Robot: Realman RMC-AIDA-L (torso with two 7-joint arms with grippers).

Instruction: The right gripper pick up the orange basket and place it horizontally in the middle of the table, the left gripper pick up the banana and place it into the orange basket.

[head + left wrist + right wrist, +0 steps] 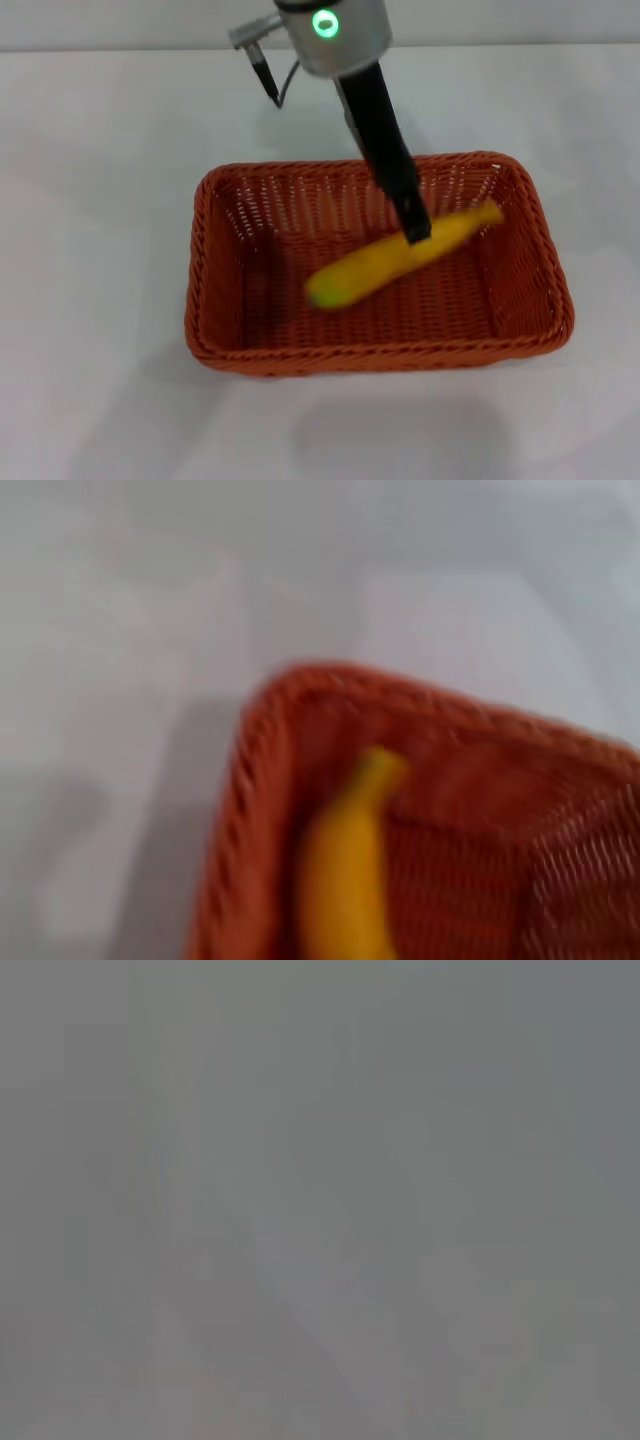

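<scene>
The orange basket (pixel 380 355) lies lengthwise across the middle of the white table (pixel 90 200). The yellow banana (pixel 375 270) is inside it, slanted, with its stem end raised toward the far right corner and its other end smeared. My left gripper (pixel 418 232) hangs open above the basket, and its black tip is above the banana. In the left wrist view the banana (pixel 345 880) lies along a basket corner (pixel 470 780). The right gripper is out of view; its wrist view shows only plain grey.
The left arm's wrist, with a green ring light (pixel 325 23) and a cable, hangs high above the table. White tabletop (pixel 150 630) surrounds the basket on all sides.
</scene>
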